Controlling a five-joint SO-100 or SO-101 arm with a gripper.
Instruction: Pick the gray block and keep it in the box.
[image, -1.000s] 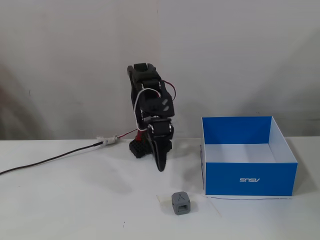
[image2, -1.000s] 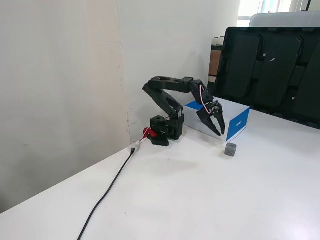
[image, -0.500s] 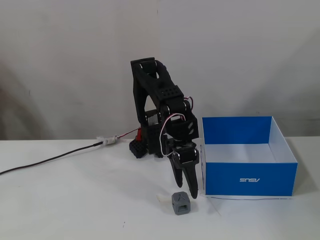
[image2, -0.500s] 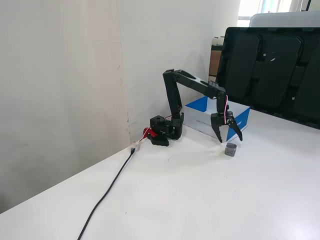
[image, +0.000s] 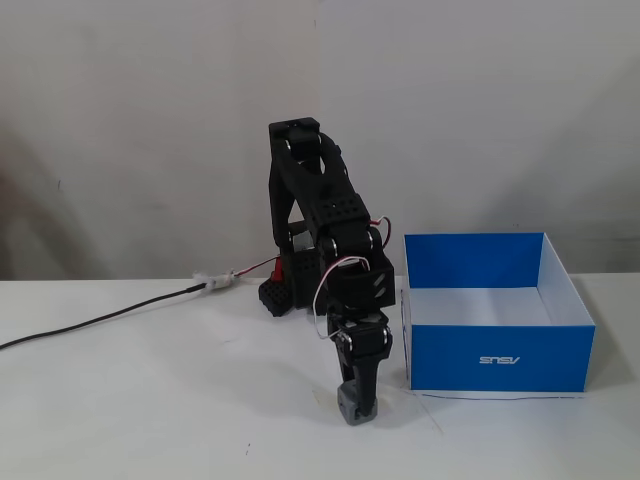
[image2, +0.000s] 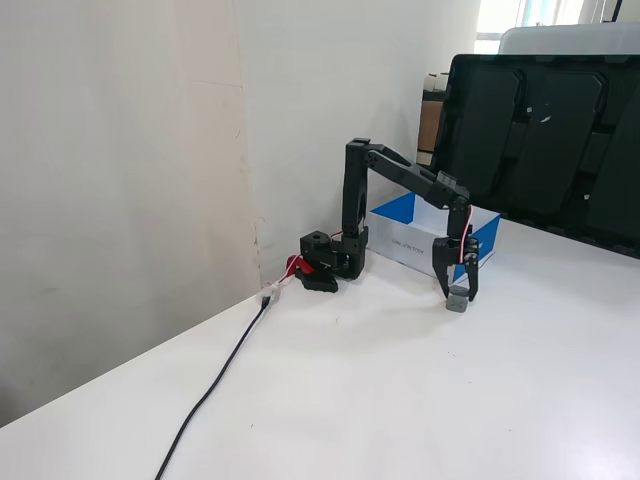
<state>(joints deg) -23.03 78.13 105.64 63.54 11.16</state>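
A black robot arm stands on a white worktop (image: 150, 400) against a pale wall, seen from two fixed cameras. The arm rises from its base near the back edge of the worktop, bends at the top, and reaches down and forward so that its pincer (image: 357, 408) points straight down at the worktop surface. The pincer's two dark fingers sit on either side of the gray block (image: 352, 407), a small gray cube resting on the worktop toward the front edge in one fixed view; the fingers are drawn in close against the block, apparently clamped on it, and the block appears still to be resting on the worktop. In the other fixed view the same pincer (image2: 459, 297) reaches down over the gray block (image2: 456, 302), which shows between the fingertips. The box (image: 497, 358), a large blue cardboard box with an open top, a white inside and a white upside-down logo on its front, stands on the worktop just beside the block, to its right in the front-facing view. A dark cable (image: 100, 320) runs along the worktop from the left edge to the arm's base.
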